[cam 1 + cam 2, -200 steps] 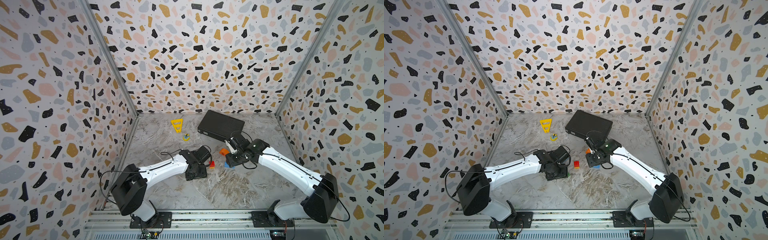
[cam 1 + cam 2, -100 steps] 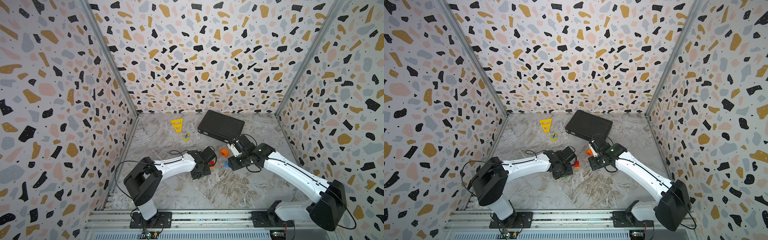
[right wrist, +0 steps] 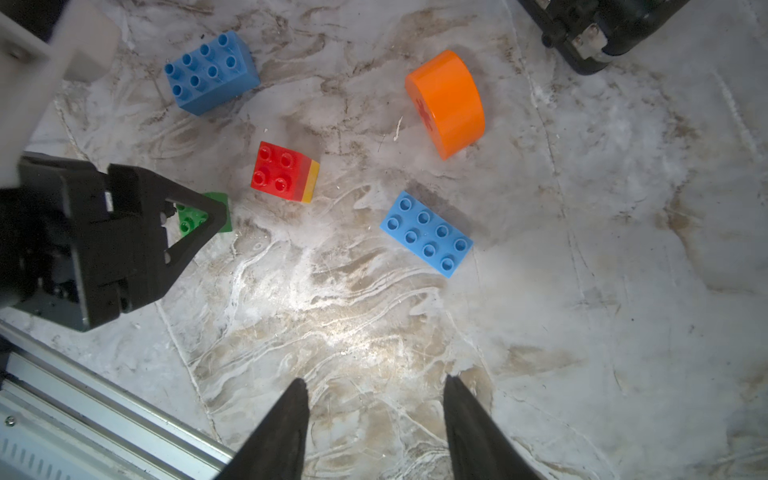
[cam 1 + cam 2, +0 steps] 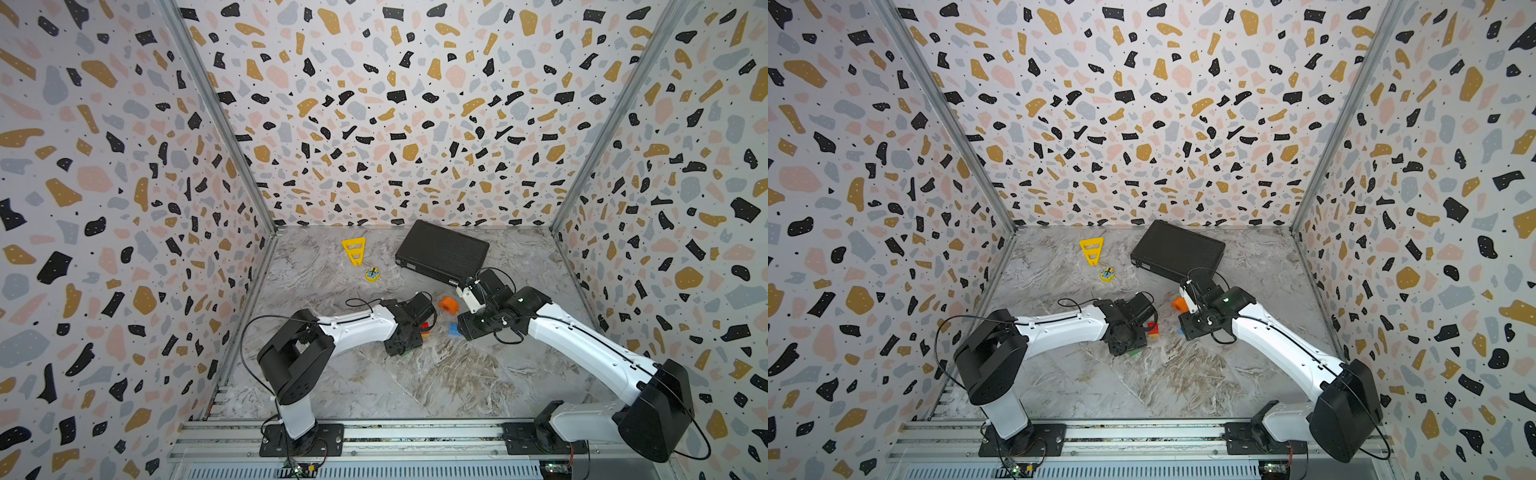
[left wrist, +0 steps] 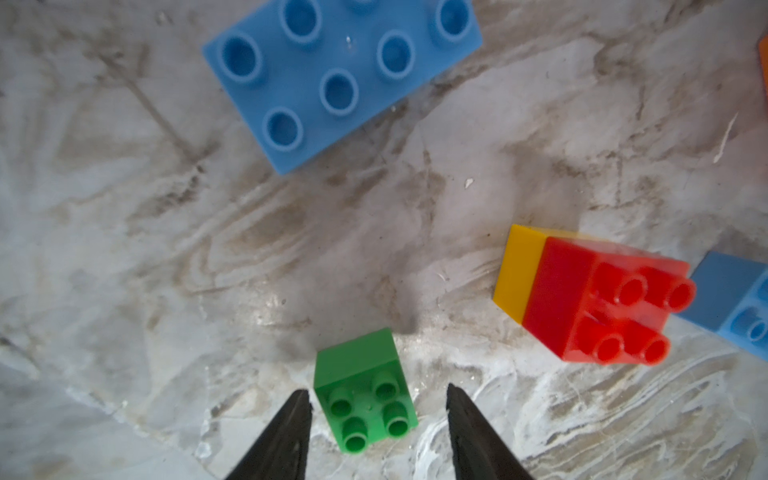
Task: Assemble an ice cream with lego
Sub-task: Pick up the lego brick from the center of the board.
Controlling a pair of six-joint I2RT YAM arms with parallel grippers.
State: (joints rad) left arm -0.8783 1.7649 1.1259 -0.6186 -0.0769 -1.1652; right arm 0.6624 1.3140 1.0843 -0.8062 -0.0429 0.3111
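We see the left pincer (image 5: 379, 395) low over the marble floor (image 5: 145, 232), its jaws partly open and standing astride the green brick (image 5: 365, 386). 1 fingertip (image 5: 291, 432) sits right against the brick's side. A narrow strip of floor shows between the brick and the other jaw, so nothing is clamped.

On the side of this pincer that faces the right pincer (image 3: 376, 379), near the green brick but apart from it, the red brick (image 5: 598, 299) is pressed onto the yellow brick (image 5: 519, 270). These are the only 2 pieces joined. Whether that pair stands upright or lies tipped we cannot tell. Beyond it, farther from the left pincer, lies a blue brick (image 3: 426, 232) with 8 studs up; it is the piece nearest ahead of the right pincer's tips. The other blue brick (image 5: 332, 79) lies ahead of the left pincer's tips, well apart from the green brick. The orange half-round (image 3: 446, 102) rests farther ahead of the right pincer than the blue brick, its flat face with the red asterisk turned sideways.

The right pincer hangs above bare floor, jaws partly open with nothing between them. In both top views the black case (image 4: 442, 251), the yellow slotted triangle (image 4: 354, 249) and the small yellow round piece (image 4: 372, 274) lie well beyond both pincers, towards the back wall (image 4: 395, 124).
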